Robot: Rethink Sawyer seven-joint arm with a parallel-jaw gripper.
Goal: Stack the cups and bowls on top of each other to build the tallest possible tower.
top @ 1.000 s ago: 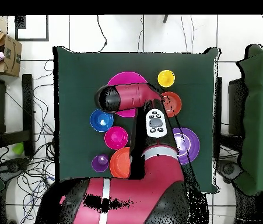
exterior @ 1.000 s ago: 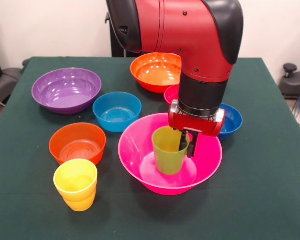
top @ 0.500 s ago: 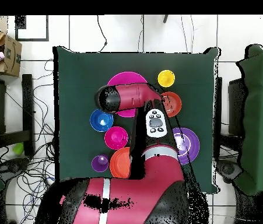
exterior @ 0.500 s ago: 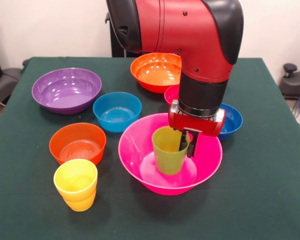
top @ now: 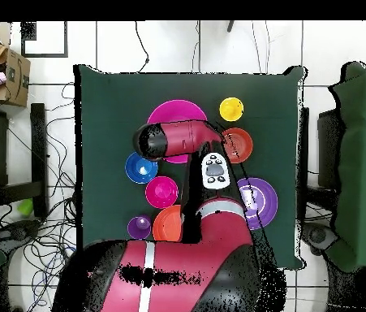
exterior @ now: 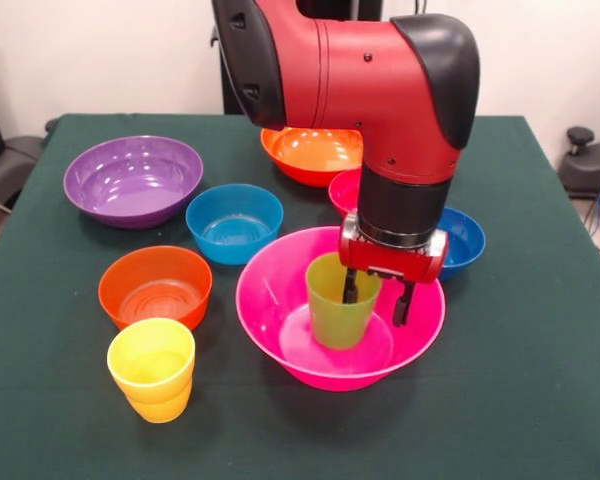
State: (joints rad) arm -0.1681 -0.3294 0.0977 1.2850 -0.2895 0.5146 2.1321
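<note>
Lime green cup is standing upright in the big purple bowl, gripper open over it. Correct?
Not quite. The front view shows the lime green plastic cup standing upright in the big pink plastic bowl, not the purple one. The gripper is open over it.

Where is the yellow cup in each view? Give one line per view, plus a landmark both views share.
Front view: the yellow cup stands at lower left, upright, just in front of the small orange bowl.
Overhead view: the yellow cup is at upper right of centre, just above the small orange bowl.
Shared landmark: the pink bowl, beside both.
</note>
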